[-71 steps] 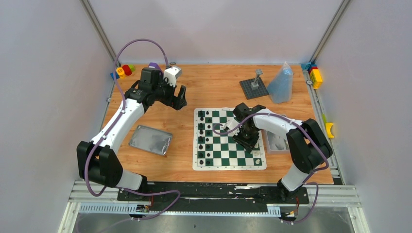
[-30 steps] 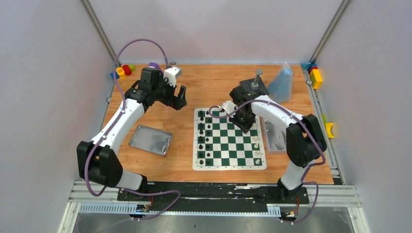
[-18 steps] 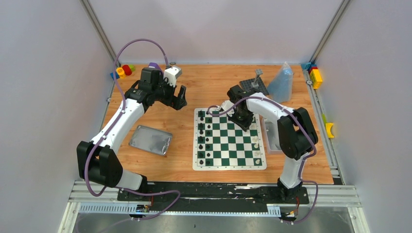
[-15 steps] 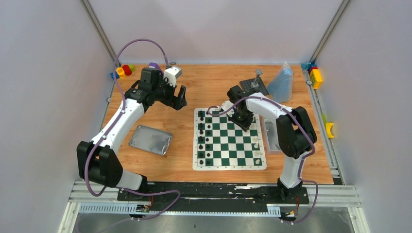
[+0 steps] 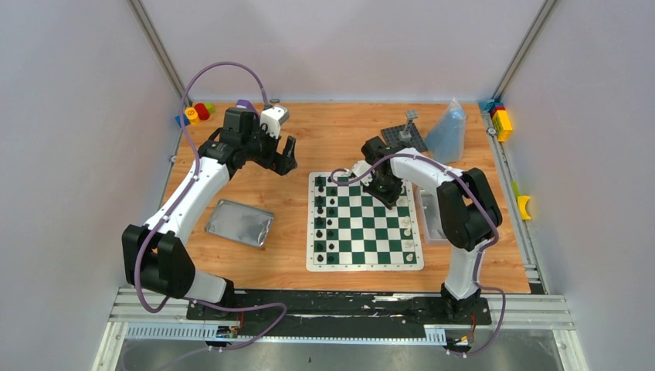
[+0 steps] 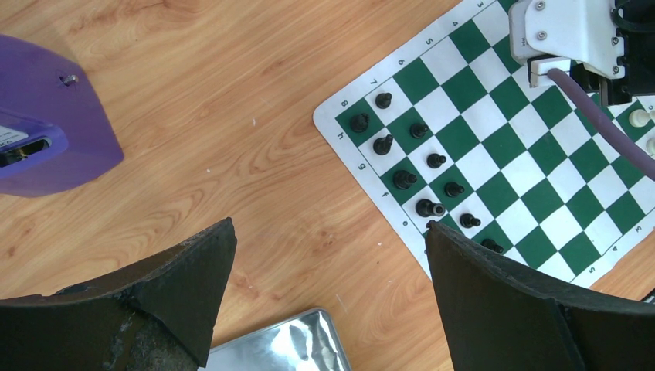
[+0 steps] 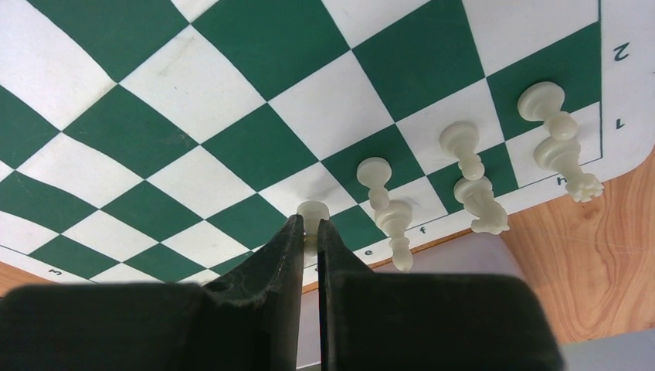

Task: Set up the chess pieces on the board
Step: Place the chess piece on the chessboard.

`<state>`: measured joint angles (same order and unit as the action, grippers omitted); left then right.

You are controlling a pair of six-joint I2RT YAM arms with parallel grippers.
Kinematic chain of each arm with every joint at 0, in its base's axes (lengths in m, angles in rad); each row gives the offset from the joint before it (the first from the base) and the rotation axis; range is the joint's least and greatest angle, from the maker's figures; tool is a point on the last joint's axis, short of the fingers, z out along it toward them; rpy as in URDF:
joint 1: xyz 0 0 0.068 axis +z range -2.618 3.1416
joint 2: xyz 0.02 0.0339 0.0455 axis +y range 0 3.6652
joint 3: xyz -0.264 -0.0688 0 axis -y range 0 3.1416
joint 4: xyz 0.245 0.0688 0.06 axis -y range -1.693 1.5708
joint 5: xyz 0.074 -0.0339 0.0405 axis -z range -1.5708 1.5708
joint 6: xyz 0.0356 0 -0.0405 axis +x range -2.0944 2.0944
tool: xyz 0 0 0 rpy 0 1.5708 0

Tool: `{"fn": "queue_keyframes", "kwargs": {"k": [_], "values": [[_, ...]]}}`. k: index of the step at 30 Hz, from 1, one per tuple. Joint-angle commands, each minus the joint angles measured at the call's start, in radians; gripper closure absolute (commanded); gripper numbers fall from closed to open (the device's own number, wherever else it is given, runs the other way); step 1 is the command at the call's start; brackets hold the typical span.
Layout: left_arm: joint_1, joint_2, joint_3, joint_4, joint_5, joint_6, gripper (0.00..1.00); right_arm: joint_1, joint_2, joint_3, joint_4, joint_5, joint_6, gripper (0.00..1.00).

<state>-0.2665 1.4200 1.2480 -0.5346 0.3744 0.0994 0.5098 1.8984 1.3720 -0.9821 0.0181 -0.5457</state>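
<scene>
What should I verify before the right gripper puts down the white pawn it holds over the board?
1. Grip: the right gripper is shut on the white pawn, whose head shows between the fingers: ok.
2. Pawn base touching the board: the base shows beyond the fingertips, but not whether it touches: cannot tell.
3. Clearance: the nearest standing pawn is apart from the fingers: ok.
4. White pieces already placed upright at the board's edge: ok.
5. Left gripper open, over bare wood, off the board: ok.
6. Black pieces lined up in two rows on their side: ok.
</scene>
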Motion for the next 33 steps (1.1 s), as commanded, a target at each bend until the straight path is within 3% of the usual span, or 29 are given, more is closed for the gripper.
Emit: {"fn": "queue_keyframes", "kwargs": {"k": [1, 27, 33], "values": [[0.008, -0.007, 0.002, 0.018, -0.001, 0.015, 0.0, -0.005, 0.015, -0.009, 0.023, 0.002, -0.011, 1.0], [0.009, -0.007, -0.002, 0.02, 0.0, 0.015, 0.0, -0.005, 0.01, -0.012, 0.022, -0.018, -0.006, 0.98], [0.008, -0.006, -0.001, 0.019, 0.0, 0.015, 0.0, -0.005, 0.009, -0.011, 0.022, -0.043, -0.003, 0.9]]}}
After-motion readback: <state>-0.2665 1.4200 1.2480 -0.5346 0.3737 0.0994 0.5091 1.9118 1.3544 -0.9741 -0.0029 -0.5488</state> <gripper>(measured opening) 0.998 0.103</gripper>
